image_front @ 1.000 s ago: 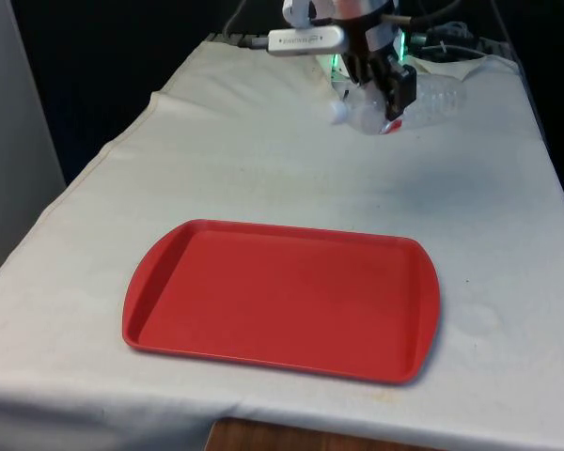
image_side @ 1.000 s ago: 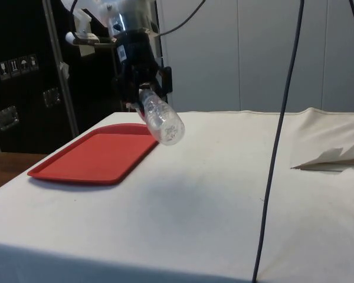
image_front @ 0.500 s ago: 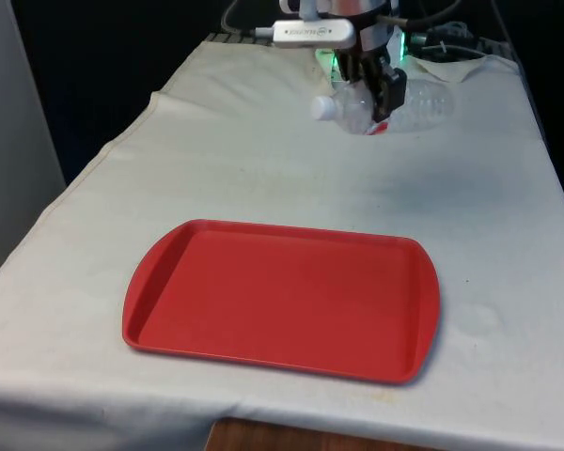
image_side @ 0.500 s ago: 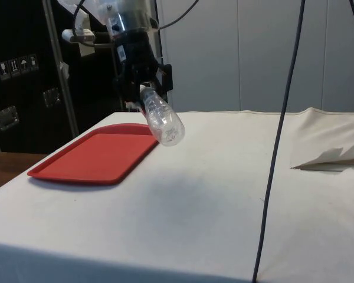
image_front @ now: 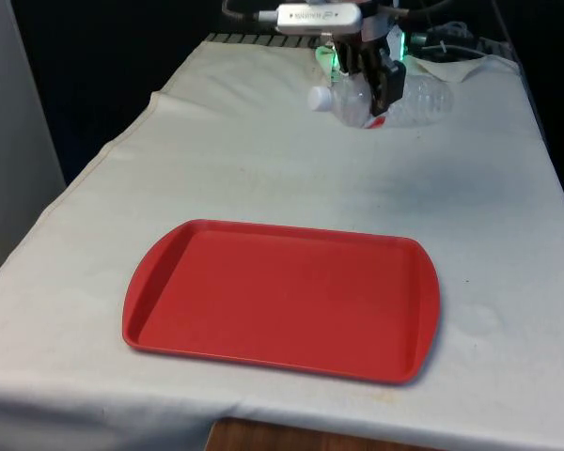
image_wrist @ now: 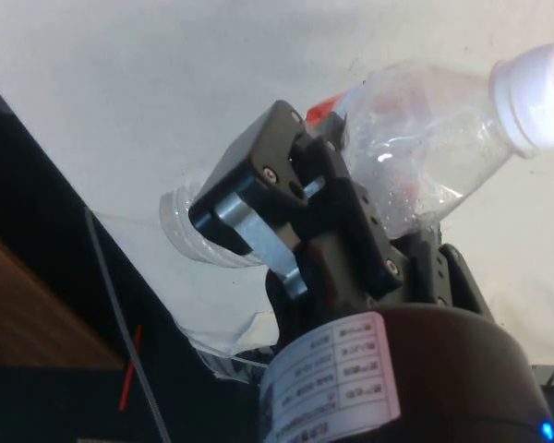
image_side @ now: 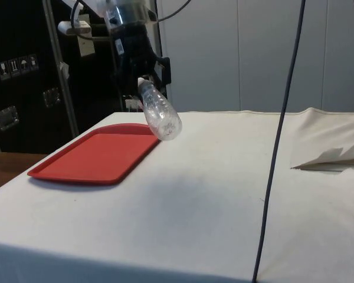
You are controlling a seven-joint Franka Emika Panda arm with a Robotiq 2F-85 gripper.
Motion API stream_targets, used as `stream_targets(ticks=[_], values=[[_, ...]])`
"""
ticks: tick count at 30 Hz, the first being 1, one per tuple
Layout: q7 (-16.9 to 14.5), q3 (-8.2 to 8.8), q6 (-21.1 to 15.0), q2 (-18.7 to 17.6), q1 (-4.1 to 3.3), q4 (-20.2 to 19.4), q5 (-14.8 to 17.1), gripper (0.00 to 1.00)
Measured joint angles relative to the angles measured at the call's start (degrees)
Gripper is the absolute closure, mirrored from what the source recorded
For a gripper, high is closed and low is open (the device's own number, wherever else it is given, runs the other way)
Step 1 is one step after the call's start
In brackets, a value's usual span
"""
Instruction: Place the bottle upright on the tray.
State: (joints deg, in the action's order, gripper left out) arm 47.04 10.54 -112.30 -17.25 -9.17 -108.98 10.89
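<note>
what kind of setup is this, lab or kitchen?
Likely a robot lab bench: a cloth-covered table, one red tray, dark cabinets behind, and a gripper holding a clear bottle above the table.

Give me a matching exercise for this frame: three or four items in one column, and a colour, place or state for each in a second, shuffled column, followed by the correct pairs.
Items
1. plastic bottle
2. tray
3. gripper
4. bottle cap

Descriptions
A. red, lying flat on the white cloth with nothing on it
B. white, pointing towards the front view's left
C. clear, held tilted in the air above the table
D. black, closed around the bottle's middle

Pairs: 1-C, 2-A, 3-D, 4-B
</note>
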Motion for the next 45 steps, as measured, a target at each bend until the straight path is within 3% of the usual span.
stream_targets(ticks=[16, 45], values=[[2.6, -0.11, 1.8, 4.0, 0.0, 0.3, -3.1, 0.66], [12.2, -1.32, -0.9, 4.0, -0.06, 0.6, -13.9, 0.66]])
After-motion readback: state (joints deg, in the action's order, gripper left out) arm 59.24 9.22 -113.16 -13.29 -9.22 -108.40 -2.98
